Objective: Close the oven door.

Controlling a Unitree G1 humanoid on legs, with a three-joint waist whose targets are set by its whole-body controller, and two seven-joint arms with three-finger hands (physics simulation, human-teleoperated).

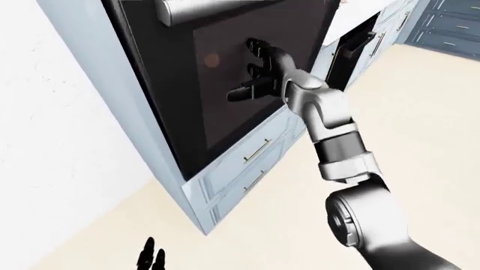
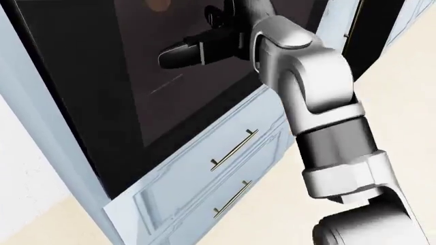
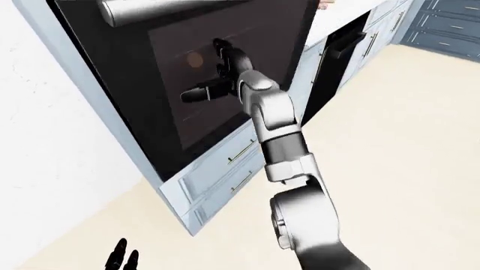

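The black glass oven door (image 1: 218,107) stands upright, flat against the oven front, with its silver bar handle (image 1: 202,8) at the top edge of the left-eye view. My right hand (image 1: 255,73) is open, its fingers spread and pressed against the door glass; the head view shows its thumb (image 2: 180,53) pointing left. A dim orange glow (image 3: 195,59) shows through the glass. The oven's inside is hidden. Only the black fingertips of my left hand (image 1: 152,259) show, low at the bottom left, extended and holding nothing.
Two pale blue drawers (image 2: 204,189) with slim bar handles (image 2: 235,148) sit under the oven. A white wall (image 1: 67,146) runs down the left. Further right a dark appliance front (image 1: 349,50) stands slightly ajar among blue cabinets (image 1: 450,28). Beige floor (image 1: 420,124) lies to the right.
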